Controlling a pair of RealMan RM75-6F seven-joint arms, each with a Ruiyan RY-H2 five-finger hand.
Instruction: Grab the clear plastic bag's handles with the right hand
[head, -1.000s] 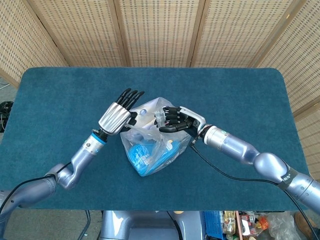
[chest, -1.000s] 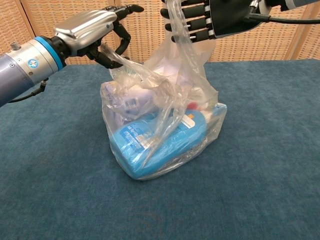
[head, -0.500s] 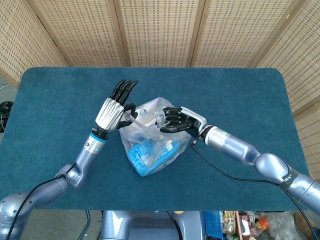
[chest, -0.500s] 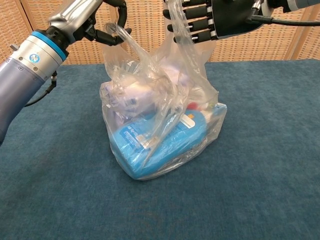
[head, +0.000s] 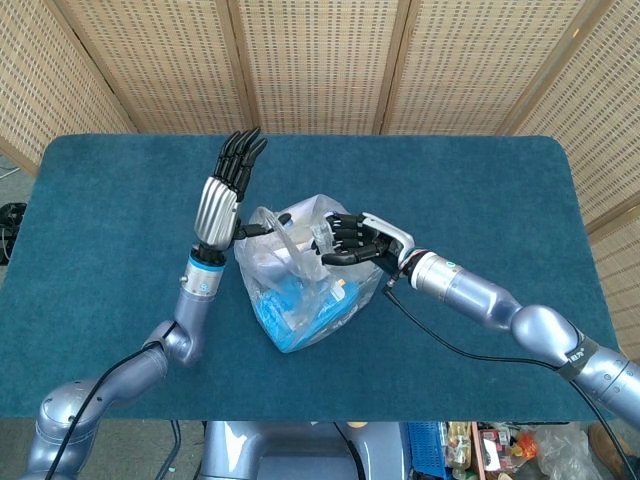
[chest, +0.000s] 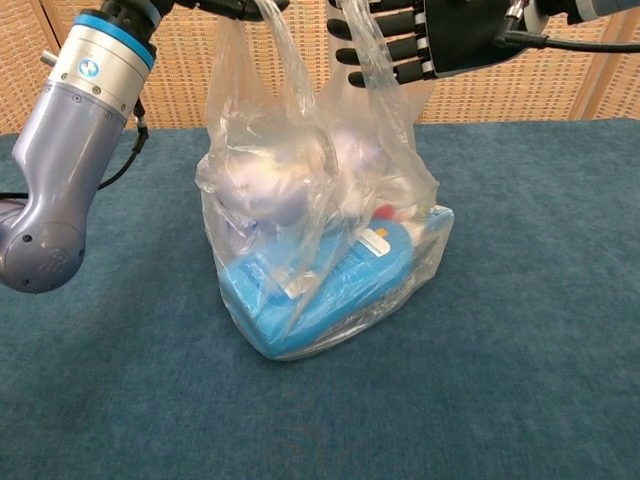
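Your left arm has swung upright since the earlier frames, and with it the left-side handle (chest: 285, 60) of the clear plastic bag (head: 305, 280) has risen from a slack fold to a taut strip reaching the top edge of the chest view

You have the table (head: 110, 200), covered in teal cloth, filling most of the head view, with a woven cane screen (head: 320, 60) across the top of the frame behind it

The bag sits near the middle of the table, just below the centre of the head view. You can see a blue package (chest: 320, 290) lying along its bottom and pale rounded items above it, too blurred by the plastic to name

Your left hand (head: 222, 195) stands left of centre in the head view, its fingers (head: 240, 155) straight, close together and pointing toward the top of the frame. Its thumb side reaches to the bag's edge, where the raised handle appears hooked, though you cannot tell the exact grip; in the chest view only dark fingertips show at the top edge beside the plastic

Your right hand (head: 362, 240) lies just right of centre in the head view, over the bag's upper right edge, fingers (chest: 385, 45) curled inward. In the chest view, at the top centre, the right-side handle (chest: 370, 70) runs up against those curled fingers and seems pinched among them
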